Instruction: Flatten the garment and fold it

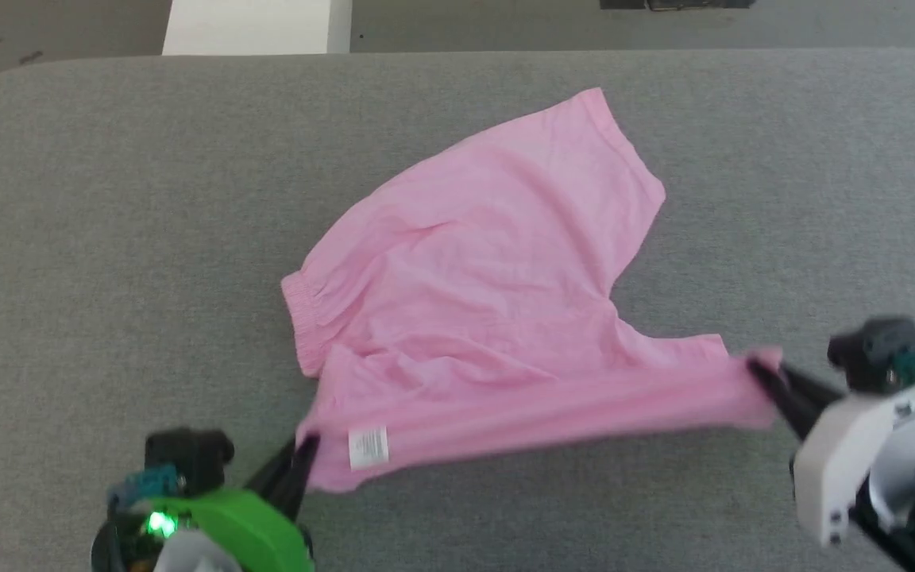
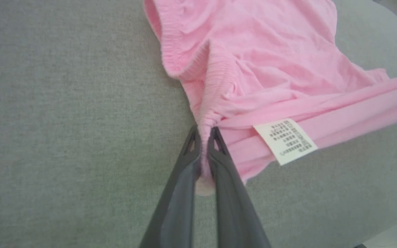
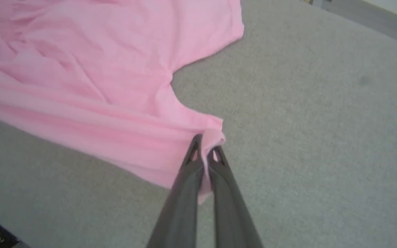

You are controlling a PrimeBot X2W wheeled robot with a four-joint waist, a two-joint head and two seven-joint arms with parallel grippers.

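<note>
The two dark fingers of my left gripper (image 2: 203, 132) are pressed together on a corner of the garment (image 2: 271, 62). A thin bunch of pink cloth runs down between them, at the end of the gathered waistband (image 2: 181, 58). Just beside these fingers, on the side toward my other arm, a small white label (image 2: 285, 140) with printed lines hangs from the cloth.

The fingers of my right gripper (image 3: 203, 146) are also closed on the garment. They pinch a small folded corner of a leg hem, and a little of the cloth sticks out past the tips.

Between the two grippers, the near edge of the garment is pulled into long straight folds, almost a line from one hand to the other. In the wrist views a shadow lies under this stretched edge.

Behind it, the rest of the pink shorts lies spread on the gray table (image 1: 108, 199), near the middle, with soft wrinkles. The waistband is on my left, and the other leg points away from me toward the far right.

Beyond the far edge of the table, a white block (image 1: 255, 24) stands on the floor.
</note>
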